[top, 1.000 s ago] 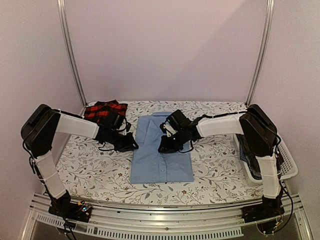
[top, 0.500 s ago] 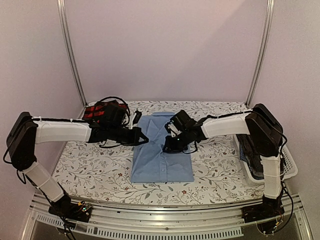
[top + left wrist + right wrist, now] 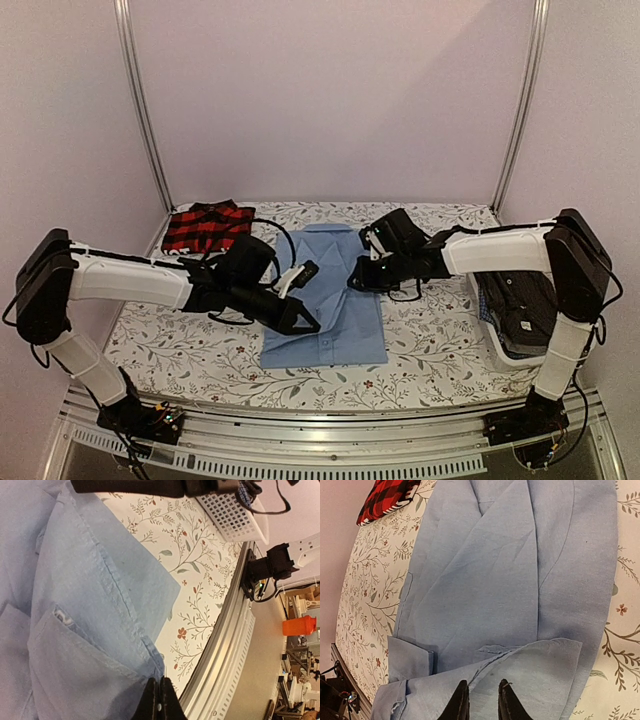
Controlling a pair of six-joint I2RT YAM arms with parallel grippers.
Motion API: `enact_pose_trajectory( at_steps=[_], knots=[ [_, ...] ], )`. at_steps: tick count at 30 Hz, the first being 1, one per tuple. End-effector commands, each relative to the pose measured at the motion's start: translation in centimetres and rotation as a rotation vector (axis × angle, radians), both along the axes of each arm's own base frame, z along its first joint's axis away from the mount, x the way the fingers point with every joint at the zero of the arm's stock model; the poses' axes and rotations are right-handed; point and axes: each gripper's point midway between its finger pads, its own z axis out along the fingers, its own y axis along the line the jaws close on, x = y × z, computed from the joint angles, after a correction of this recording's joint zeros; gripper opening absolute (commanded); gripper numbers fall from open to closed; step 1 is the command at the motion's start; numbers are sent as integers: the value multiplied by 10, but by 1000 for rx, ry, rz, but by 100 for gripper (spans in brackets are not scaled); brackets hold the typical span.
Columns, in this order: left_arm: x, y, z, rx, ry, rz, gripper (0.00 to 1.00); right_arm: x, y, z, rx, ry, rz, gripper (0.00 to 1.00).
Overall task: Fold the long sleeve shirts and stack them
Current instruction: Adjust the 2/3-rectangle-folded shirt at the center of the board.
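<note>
At table (image 3: 430, 340) centre, light blue shirt (image 3: 335, 325) lies part-folded. Left gripper (image 3: 308, 322) is clenched on its near-left hem, right gripper (image 3: 357, 281) part-open above the shirt (1 grip, probably to fold it evenly).

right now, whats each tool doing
Left tool: shut at the edge of the light blue shirt; pinch cannot be told.
Right tool: narrow gap over a shirt fold; grip cannot be told.
</note>
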Motion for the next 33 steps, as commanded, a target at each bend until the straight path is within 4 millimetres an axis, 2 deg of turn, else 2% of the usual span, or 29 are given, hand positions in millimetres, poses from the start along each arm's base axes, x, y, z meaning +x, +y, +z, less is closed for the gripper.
enact_pose_trajectory(
  at_steps=[1,6,9,13,17,18,20,21,23,24,28,33],
  knots=[
    [-23,1,-24,51,58,-74,0,1,-8,10,16,-22,-42,20],
    [-19,0,-32,92,57,-67,0,-2,-13,11,12,-25,-48,19],
    [-9,3,-31,129,20,-34,0,-2,-16,11,2,-30,-53,19],
    [27,19,-27,172,-36,87,0,-2,-19,14,-7,-43,-54,19],
    [86,49,-23,195,-88,274,3,-3,-21,16,-12,-50,-52,20],
    [100,59,-26,199,-80,322,6,-4,-21,15,-13,-49,-49,20],
    [119,74,-38,221,-38,396,29,-6,-22,13,-19,-44,-41,20],
    [126,82,-46,246,-23,428,36,-7,-23,12,-22,-41,-37,20],
    [131,88,-52,272,-17,455,49,-12,-24,11,-25,-36,-21,21],
    [131,91,-52,278,-19,472,51,-15,-26,10,-27,-32,-11,22],
    [125,108,-44,293,-21,548,53,-33,-34,0,-40,-5,38,24],
    [108,134,-35,324,-20,623,52,-65,-39,-13,-20,61,124,25]
  ],
)
